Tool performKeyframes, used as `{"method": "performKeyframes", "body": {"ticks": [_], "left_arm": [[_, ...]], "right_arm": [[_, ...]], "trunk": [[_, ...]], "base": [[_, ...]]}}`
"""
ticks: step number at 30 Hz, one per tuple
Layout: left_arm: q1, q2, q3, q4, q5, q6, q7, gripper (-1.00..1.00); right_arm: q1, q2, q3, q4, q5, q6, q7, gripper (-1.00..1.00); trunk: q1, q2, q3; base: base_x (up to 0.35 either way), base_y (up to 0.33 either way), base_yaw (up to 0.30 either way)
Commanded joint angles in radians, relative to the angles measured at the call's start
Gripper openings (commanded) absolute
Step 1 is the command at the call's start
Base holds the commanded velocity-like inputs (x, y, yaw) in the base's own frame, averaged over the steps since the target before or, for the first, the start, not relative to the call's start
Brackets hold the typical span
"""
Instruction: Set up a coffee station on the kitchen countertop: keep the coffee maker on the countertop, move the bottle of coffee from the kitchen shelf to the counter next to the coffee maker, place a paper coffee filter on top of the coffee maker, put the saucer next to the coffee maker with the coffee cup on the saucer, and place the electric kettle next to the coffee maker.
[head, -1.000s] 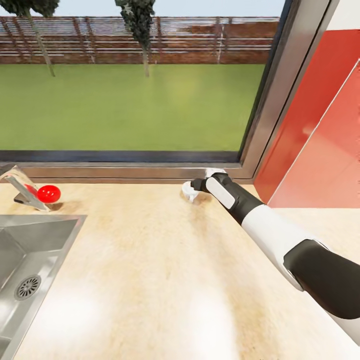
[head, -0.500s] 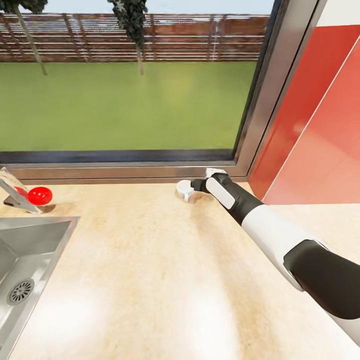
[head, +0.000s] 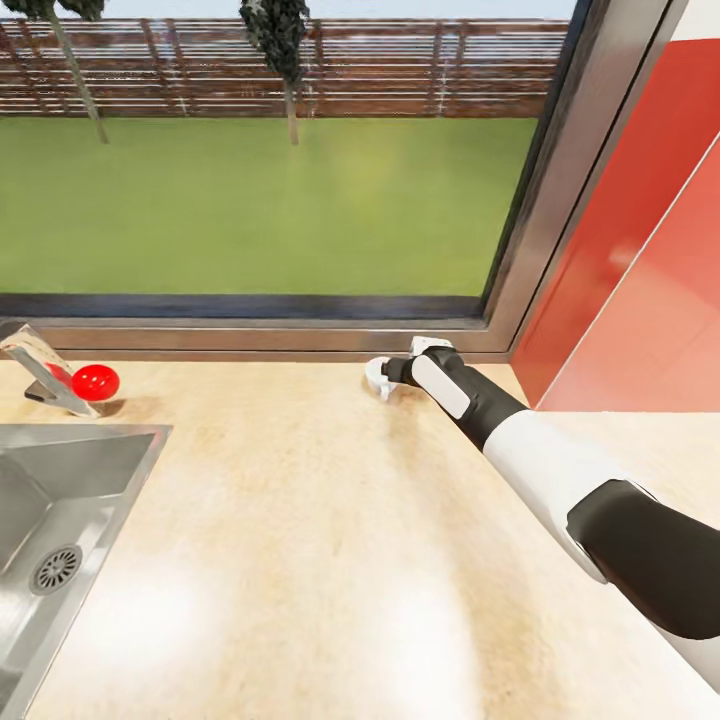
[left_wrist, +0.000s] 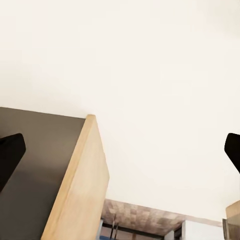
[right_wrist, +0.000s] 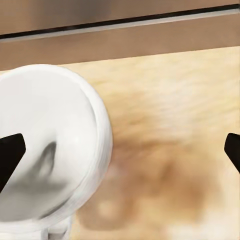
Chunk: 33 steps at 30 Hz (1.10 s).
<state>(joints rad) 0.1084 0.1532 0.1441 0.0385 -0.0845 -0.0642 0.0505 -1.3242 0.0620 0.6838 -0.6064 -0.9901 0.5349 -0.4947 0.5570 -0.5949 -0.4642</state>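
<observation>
A tiny white coffee cup (head: 378, 374) is at the back of the light wood kitchen countertop (head: 300, 560), close under the window sill. My right gripper (head: 393, 372) is stretched out right beside it. In the right wrist view the coffee cup (right_wrist: 47, 150) faces me with its opening. It lies close to one fingertip (right_wrist: 10, 152), and the right gripper (right_wrist: 120, 150) is open wide. The left gripper (left_wrist: 120, 150) is open and holds nothing, pointing at a pale wall and a wooden cabinet edge (left_wrist: 80, 185).
A steel sink (head: 70, 470) is set into the counter at the left. A faucet (head: 40, 372) and a red round object (head: 96, 380) are behind it. The window frame (head: 560, 200) and red wall panels (head: 640, 260) close off the back and right.
The head view swung a little right, then back left. The coffee cup at the right fingertips looks slightly shifted and more tipped than a second ago. The right arm keeps its pose.
</observation>
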Motion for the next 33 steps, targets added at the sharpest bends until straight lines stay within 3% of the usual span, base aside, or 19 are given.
{"method": "performKeyframes", "body": {"ticks": [1, 33], "left_arm": [[0.000, 0.000, 0.008, 0.003, -0.009, -0.006, 0.003, 1.00], [-0.001, 0.000, 0.008, 0.004, -0.009, -0.008, 0.003, 1.00]], "right_arm": [[-0.001, -0.001, 0.005, -0.001, -0.009, 0.000, -0.009, 1.00], [-0.001, -0.001, 0.005, -0.001, -0.007, 0.000, -0.009, 1.00]], "trunk": [[0.000, -0.001, -0.002], [0.000, -0.001, -0.026]], "base": [[0.000, 0.000, 0.004], [0.000, 0.000, 0.010]]}}
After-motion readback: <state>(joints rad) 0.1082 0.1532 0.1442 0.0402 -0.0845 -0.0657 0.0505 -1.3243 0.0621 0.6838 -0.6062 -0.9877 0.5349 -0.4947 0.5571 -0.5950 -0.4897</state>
